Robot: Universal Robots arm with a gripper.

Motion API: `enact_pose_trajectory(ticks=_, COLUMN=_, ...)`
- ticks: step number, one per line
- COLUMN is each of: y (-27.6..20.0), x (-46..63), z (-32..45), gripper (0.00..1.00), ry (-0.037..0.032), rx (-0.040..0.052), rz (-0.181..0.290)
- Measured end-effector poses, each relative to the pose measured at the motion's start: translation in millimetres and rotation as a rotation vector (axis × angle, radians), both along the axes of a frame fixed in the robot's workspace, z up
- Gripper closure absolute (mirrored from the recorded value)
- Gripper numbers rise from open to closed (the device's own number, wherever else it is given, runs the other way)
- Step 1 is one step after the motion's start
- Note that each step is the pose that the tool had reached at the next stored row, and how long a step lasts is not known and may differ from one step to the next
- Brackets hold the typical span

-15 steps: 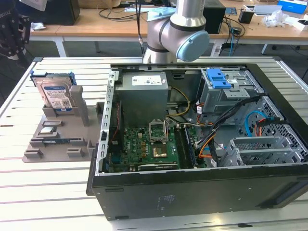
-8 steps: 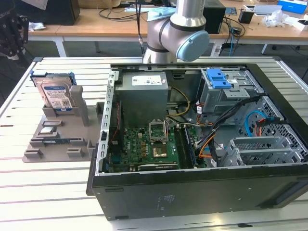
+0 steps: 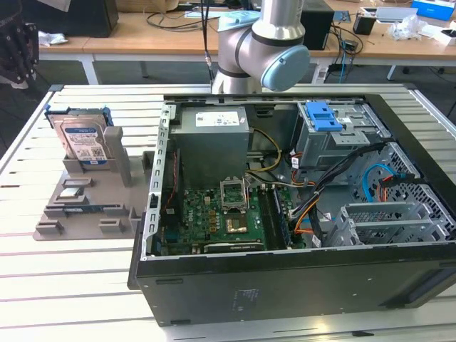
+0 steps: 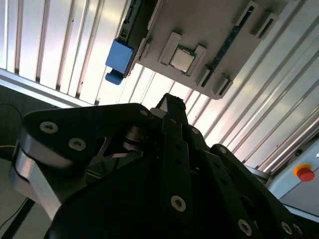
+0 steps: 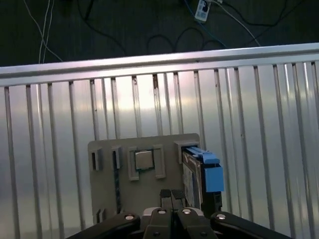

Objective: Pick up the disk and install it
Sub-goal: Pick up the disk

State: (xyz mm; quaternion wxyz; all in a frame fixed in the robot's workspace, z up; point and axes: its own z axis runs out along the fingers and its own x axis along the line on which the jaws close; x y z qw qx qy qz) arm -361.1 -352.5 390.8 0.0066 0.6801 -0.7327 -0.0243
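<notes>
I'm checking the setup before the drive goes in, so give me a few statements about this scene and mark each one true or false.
1. The disk stands upright in the grey holder, outside the computer case. True.
2. The gripper is clamped on the disk. False: in the first wrist view its fingers are together and hold nothing, and the disk sits in the holder.
3. The computer case lies open, with its motherboard showing. True.
4. The grey holder is on the exterior view's right of the case. False: it is on the exterior view's left.
5. A square chip rests in a pocket of the holder. True.
</notes>
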Motion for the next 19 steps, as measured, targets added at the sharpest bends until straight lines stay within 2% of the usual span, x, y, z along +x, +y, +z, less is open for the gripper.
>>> enact_pose_trajectory(ticks=4, y=0.0, x=0.0, z=0.0, gripper=0.89, ry=0.0000, rx=0.0000, rz=0.061)
enact_pose_trajectory(ticks=9, y=0.0, x=0.0, z=0.0, gripper=0.89, ry=0.0000, rx=0.0000, rz=0.063)
enact_pose_trajectory(ticks=10, y=0.0, x=0.0, z=0.0, gripper=0.89, ry=0.0000, rx=0.0000, rz=0.063)
enact_pose_trajectory(ticks=11, y=0.0, x=0.0, z=0.0, gripper=0.83, ry=0.0001, rx=-0.0001, rz=0.063)
enact_pose_trajectory(ticks=13, y=0.0, x=0.0, z=0.0, gripper=0.83, ry=0.0001, rx=0.0000, rz=0.064)
enact_pose_trajectory(ticks=18, y=0.0, x=0.0, z=0.0, gripper=0.52, ry=0.0000, rx=-0.0001, rz=0.064)
enact_pose_trajectory(ticks=19, y=0.0, x=0.0, z=0.0, gripper=0.52, ry=0.0001, rx=-0.0001, rz=0.064)
